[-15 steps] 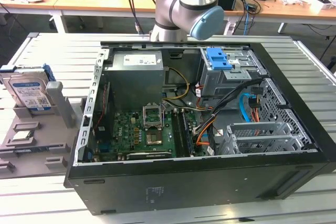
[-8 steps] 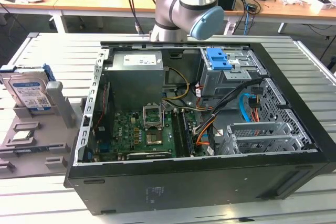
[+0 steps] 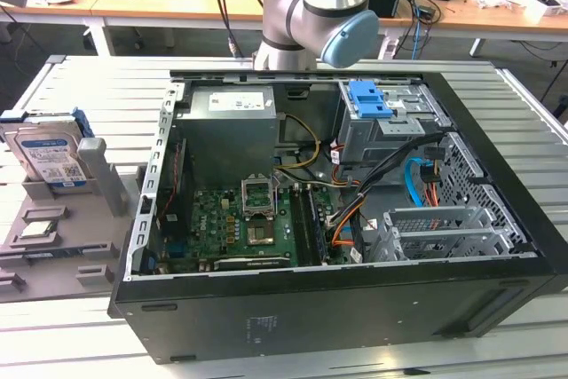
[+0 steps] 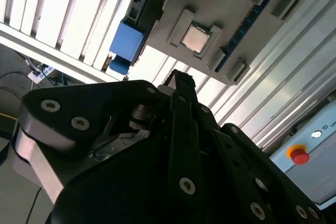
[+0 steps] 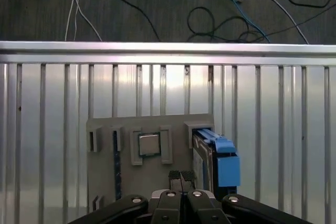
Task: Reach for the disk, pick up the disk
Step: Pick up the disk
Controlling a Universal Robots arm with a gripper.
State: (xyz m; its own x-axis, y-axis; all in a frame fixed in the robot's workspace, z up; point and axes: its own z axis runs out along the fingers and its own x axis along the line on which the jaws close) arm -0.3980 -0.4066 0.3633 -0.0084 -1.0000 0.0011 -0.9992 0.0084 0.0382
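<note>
Claw [image 5: 181, 174] closed, empty, above grey fixture [image 5: 152, 174]. Disk [image 5: 220, 161] stands on edge in fixture's end slot, untouched. Likely rigid, dense, shock-sensitive, with smooth faces. Best pinched across both flat faces near exposed upper edge.

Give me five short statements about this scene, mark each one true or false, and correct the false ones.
1. The disk stands on edge in a grey holder. True.
2. The fingers are clamped on the disk. False: in the first wrist view they are shut on nothing and sit apart from the disk.
3. The computer case lies open with its motherboard exposed. True.
4. The disk's carrier rail is red. False: it is blue.
5. A small grey chip sits in a recess of the grey holder. True.
</note>
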